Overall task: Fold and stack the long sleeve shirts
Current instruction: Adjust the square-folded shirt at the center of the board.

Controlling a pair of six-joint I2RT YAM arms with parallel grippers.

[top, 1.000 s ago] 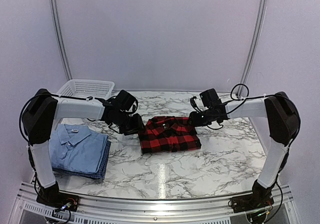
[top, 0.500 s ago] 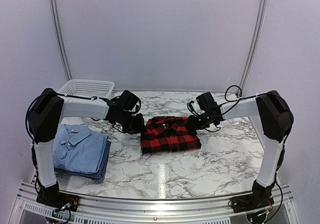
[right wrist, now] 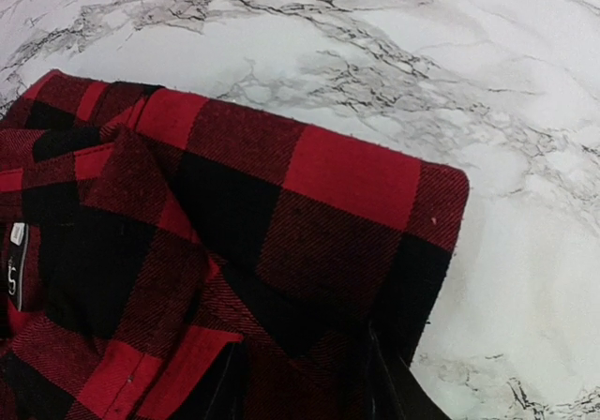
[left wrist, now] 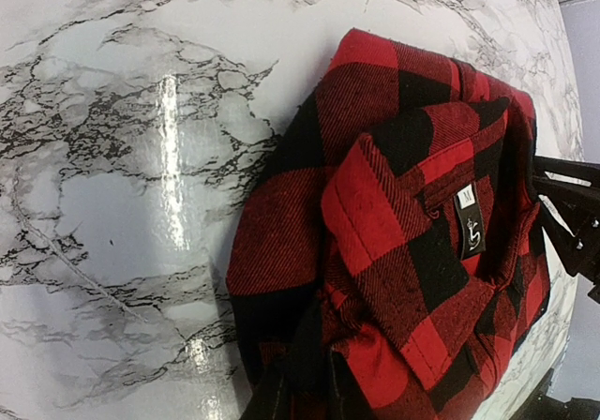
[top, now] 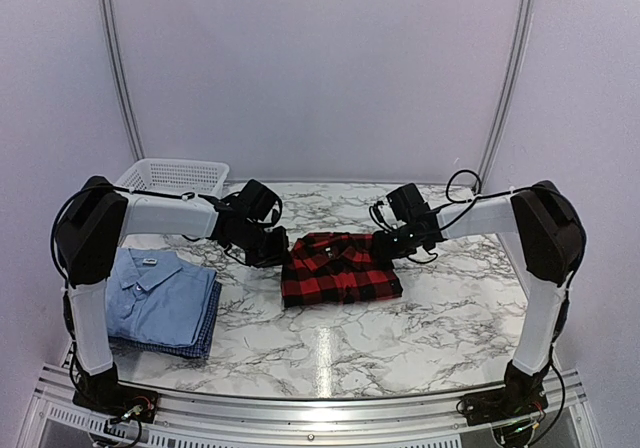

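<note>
The right tool (top: pixel 385 246) is still open at the right edge of the plaid shirt (top: pixel 338 268). In its wrist view the red-and-black cloth fills the gap between the two dark fingers (right wrist: pixel 392 387). The left tool (top: pixel 272 251) sits at the shirt's opposite edge. Its fingers barely show at the bottom of its own view, so one cannot tell whether it has closed on the cloth or only stands around it. The plaid shirt lies folded in the middle of the bench (top: pixel 450 308), with a small label (left wrist: pixel 469 225) showing inside the collar. At the bench's near left, the light blue shirt (top: pixel 150 290) rests folded on top of the blue checked shirt (top: pixel 205 336). A white mesh basket (top: pixel 170 176) stands at the far left corner. The bench is glossy, white and marble-patterned. Behind it rises a plain pale wall (top: pixel 320 68) with two slim metal rails (top: pixel 113 68). Counted: two tools, three shirts, one basket
</note>
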